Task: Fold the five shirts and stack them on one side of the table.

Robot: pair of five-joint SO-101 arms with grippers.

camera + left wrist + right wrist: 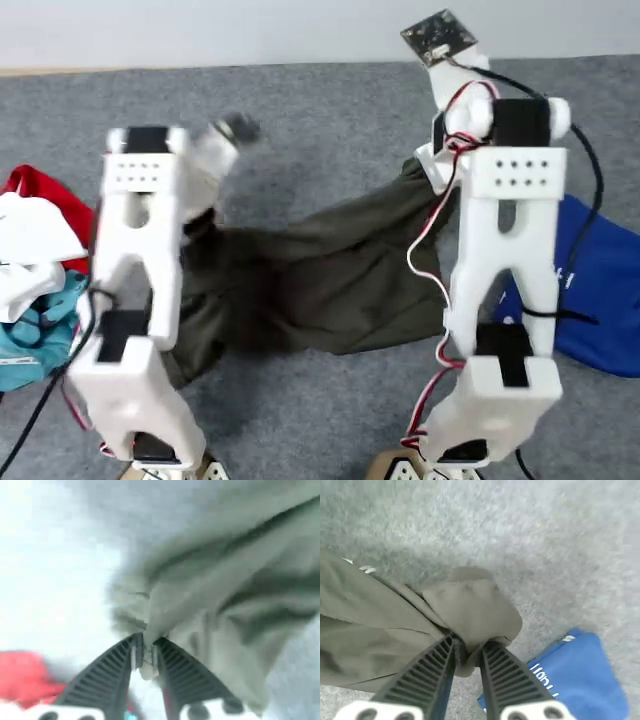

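An olive-green shirt mostly lies loosely between the two arms on the grey table. My left gripper is shut on a bunched edge of the olive shirt, which is lifted off the table. My right gripper is shut on another corner of the olive shirt, near the far right of the cloth. A folded blue shirt lies at the right edge, also the blue shirt beside my right gripper. A pile of red, white and teal shirts sits at the left edge.
The grey carpet-like table surface stretches behind the arms to a pale wall. Both white arm bodies stand over the near half of the table. A red cloth shows below the left gripper.
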